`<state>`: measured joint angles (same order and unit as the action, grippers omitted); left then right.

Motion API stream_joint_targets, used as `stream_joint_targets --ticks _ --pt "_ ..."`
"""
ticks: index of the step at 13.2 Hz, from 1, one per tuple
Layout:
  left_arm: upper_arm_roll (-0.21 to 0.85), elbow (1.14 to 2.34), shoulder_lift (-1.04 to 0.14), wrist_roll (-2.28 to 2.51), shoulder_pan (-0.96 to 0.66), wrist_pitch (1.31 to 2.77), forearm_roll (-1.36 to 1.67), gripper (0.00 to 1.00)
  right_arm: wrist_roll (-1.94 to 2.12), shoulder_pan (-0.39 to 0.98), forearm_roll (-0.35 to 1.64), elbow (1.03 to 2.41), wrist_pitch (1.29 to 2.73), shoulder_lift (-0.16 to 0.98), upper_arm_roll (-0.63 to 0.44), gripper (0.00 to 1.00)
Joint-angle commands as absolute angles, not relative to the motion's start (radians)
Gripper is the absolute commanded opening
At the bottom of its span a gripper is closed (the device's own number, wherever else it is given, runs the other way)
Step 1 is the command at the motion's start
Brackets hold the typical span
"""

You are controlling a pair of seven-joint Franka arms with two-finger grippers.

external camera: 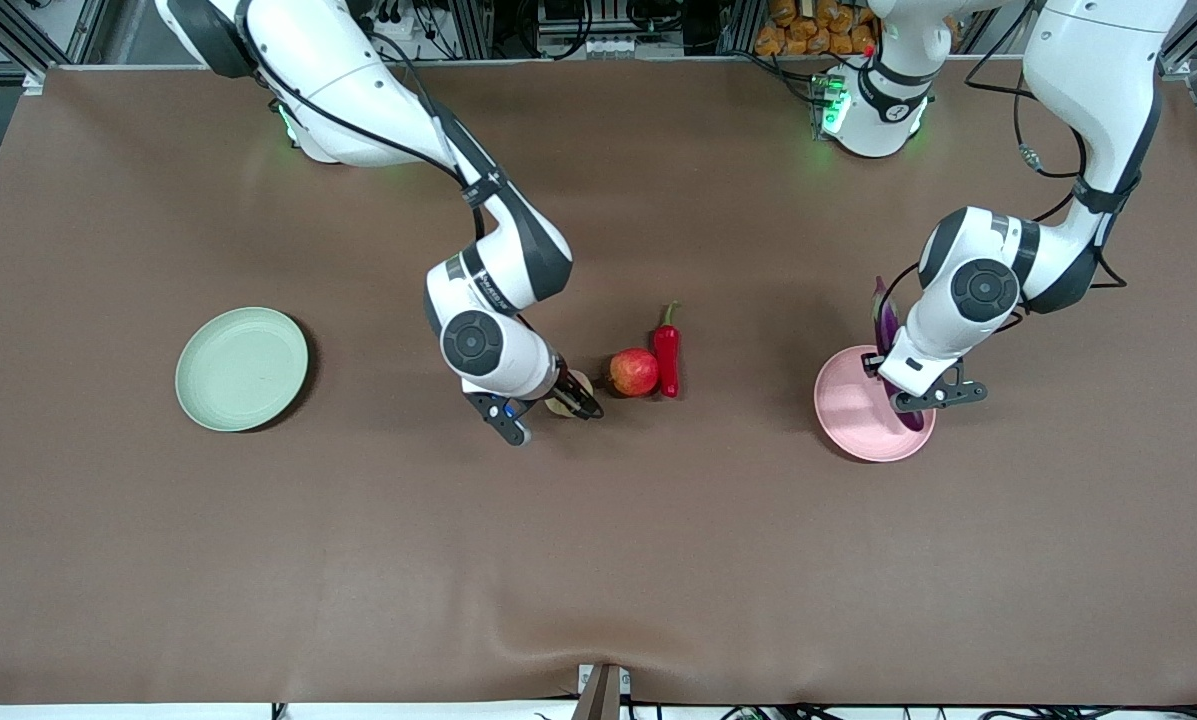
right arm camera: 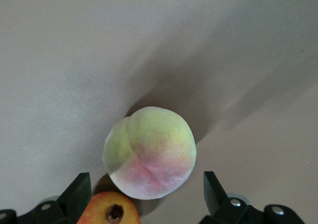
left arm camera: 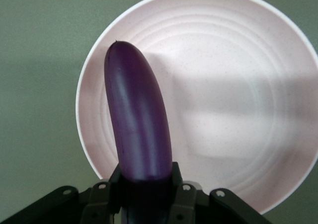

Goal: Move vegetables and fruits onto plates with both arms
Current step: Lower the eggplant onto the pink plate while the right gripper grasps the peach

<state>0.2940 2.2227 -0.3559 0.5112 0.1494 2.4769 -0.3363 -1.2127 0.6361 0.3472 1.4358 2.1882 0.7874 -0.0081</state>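
Note:
My left gripper is shut on the long purple eggplant, which it holds tilted over the pink plate. That plate lies toward the left arm's end of the table. The eggplant's upper end sticks up beside the wrist. My right gripper is open just above the peach, one finger on each side, not touching it. The peach is mostly hidden under that gripper. The red fruit lies right beside the peach, and the red chili pepper lies against the fruit.
The pale green plate lies bare toward the right arm's end of the table. Brown cloth covers the whole table, with wide free room nearer the front camera.

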Motion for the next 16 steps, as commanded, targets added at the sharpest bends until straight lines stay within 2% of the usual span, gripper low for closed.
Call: stream_joint_targets --ticks 1,2,3,4,5,6,8,9,12,16 --pt "0.296 2.192 -0.383 0.512 0.153 2.484 -0.362 0.0 -1.227 0.653 0.347 1.425 2.195 0.813 -0.021 1.0" --pt "0.296 2.186 -0.39 0.512 0.153 2.484 -0.362 0.0 -1.227 0.655 0.347 1.421 2.21 0.821 -0.021 1.0" --pt "0.296 2.183 -0.391 0.515 0.155 2.484 -0.362 0.0 -1.223 0.655 0.347 1.419 2.242 0.821 -0.021 0.85" --pt "0.296 2.18 -0.394 0.515 0.158 2.484 -0.362 0.15 -1.22 0.652 0.347 1.417 2.252 0.821 -0.021 0.39" --pt "0.296 2.178 -0.394 0.517 0.158 2.484 -0.362 0.33 -1.223 0.641 0.351 1.417 2.252 0.821 -0.021 0.08" --pt "0.296 2.18 -0.391 0.517 0.158 2.484 -0.362 0.45 -1.217 0.634 0.353 1.414 2.249 0.819 -0.021 0.0" --pt "0.296 2.178 -0.391 0.518 0.158 2.484 -0.362 0.77 -1.21 0.62 0.351 1.373 2.199 0.808 -0.026 0.0" --pt "0.296 2.177 -0.391 0.518 0.158 2.484 -0.362 1.0 -1.206 0.568 0.353 1.333 2.084 0.802 -0.023 0.0" --pt "0.296 2.166 -0.371 0.515 0.16 2.476 -0.362 1.0 -1.026 0.413 0.364 1.136 1.728 0.795 -0.011 0.0" --pt "0.323 2.131 -0.334 0.54 0.155 2.433 -0.29 1.0 -0.625 0.266 0.342 1.156 1.498 0.689 -0.029 0.0"
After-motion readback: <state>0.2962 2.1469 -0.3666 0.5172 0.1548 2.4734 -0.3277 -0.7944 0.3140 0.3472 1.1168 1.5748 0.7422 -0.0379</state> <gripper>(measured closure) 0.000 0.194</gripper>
